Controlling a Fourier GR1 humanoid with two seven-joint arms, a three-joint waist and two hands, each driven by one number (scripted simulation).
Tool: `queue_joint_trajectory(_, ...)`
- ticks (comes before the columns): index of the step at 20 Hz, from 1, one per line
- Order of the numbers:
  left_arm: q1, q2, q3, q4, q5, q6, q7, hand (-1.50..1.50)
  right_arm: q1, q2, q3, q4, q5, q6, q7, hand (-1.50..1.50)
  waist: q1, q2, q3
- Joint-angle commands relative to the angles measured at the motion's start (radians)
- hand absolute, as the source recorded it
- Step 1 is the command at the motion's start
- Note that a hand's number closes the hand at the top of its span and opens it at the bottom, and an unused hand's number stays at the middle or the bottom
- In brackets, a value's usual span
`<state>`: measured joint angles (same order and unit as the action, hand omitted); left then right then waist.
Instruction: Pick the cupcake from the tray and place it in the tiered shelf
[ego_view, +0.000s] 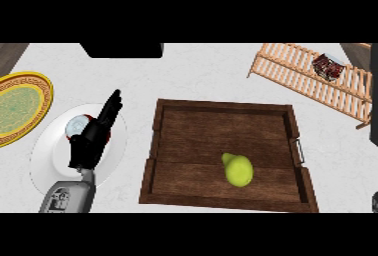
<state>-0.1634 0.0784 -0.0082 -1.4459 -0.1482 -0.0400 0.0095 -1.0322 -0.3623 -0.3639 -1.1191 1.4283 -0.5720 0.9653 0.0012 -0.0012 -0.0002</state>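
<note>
Your left black hand rests with fingers straight over the round white plate. You see the dark cupcake already on the slatted wooden tiered shelf; your right hand is out of view.

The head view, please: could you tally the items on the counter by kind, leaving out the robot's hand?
Trays: 1, wooden tray
Shelves: 1, slatted wooden shelf
Plates: 2, white plate and yellow-green plate
Fruit: 1, green pear in the tray
Cupcakes: 1, dark cupcake on the shelf
Other: 2, red-and-white item on the white plate and black object at the back
Total: 8

Gold-rimmed plate cut by left edge; white plate partly behind left hand.
</note>
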Motion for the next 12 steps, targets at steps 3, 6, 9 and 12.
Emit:
queue_joint_trajectory(3,-0.017,-0.019,-0.001,0.018,-0.002,0.013,0.000,0.00,-0.024,0.006,-0.010,-0.158,-0.020,-0.002,0.068,-1.50,-0.010,-0.003,0.000)
queue_joint_trajectory(6,-0.012,0.012,0.030,0.026,0.014,-0.003,-0.011,0.00,-0.083,-0.053,-0.073,-0.115,-0.034,-0.122,0.040,-1.50,0.006,0.004,0.000)
queue_joint_trajectory(9,-0.002,-0.034,-0.011,0.020,-0.028,0.043,-0.003,0.00,-0.025,-0.036,-0.090,-0.303,0.023,-0.048,0.122,-1.50,-0.014,-0.004,0.000)
queue_joint_trajectory(12,-0.017,0.024,0.031,0.008,0.004,-0.001,0.027,0.00,-0.017,-0.032,-0.102,-0.497,0.050,0.147,0.193,-1.50,-0.027,-0.012,-0.001)
